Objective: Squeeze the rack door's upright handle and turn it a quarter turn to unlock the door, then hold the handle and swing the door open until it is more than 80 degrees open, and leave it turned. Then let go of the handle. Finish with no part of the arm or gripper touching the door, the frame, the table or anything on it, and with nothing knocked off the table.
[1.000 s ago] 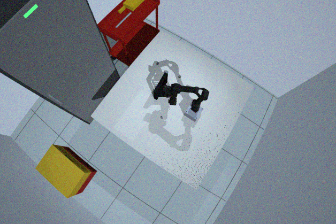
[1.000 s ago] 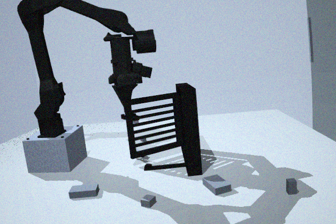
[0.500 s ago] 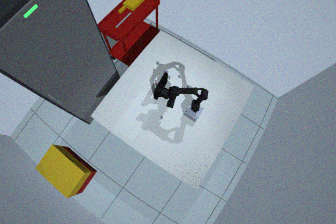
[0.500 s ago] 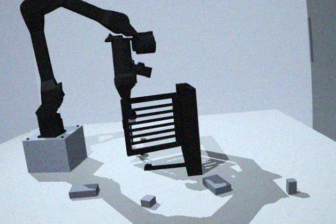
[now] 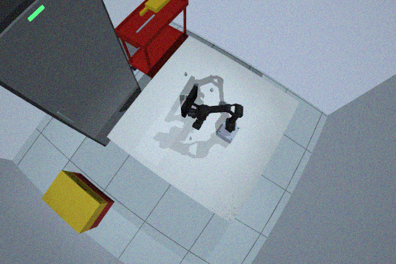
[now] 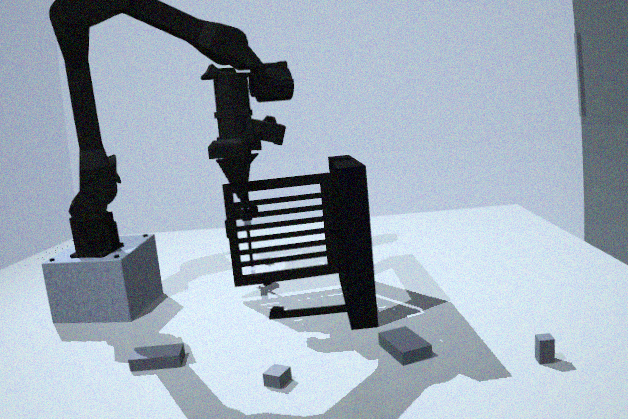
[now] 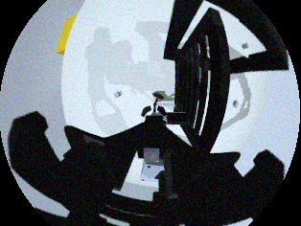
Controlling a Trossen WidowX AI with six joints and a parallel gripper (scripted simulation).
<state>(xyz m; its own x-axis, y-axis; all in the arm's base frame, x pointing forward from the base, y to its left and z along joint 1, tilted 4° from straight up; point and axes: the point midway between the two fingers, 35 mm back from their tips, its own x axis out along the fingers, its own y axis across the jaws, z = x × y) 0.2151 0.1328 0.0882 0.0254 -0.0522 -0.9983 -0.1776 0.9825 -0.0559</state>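
The black slatted door point(image 6: 284, 277) point(image 7: 220, 72) stands swung out from the black frame post point(image 6: 350, 231); its exact angle cannot be told. A frame bar point(image 6: 314, 310) runs low in front of the door. My gripper point(image 6: 247, 210) point(image 7: 153, 127) points down near the door's free edge, shut on the upright handle. The handle's thin rod point(image 6: 248, 231) hangs below the fingers, seen through the slats in the exterior view. How far the handle is turned cannot be made out. In the top view the arm and rack overlap as dark shapes, and the grip is hidden.
Several grey blocks lie on the table point(image 6: 456, 271), including a flat one point(image 6: 405, 345) by the post, a small one point(image 6: 277, 376), a long one point(image 6: 156, 357) near my base and an upright one point(image 6: 544, 348). A red cart point(image 5: 159, 49) and dark cabinet point(image 5: 70, 56) stand beyond the table.
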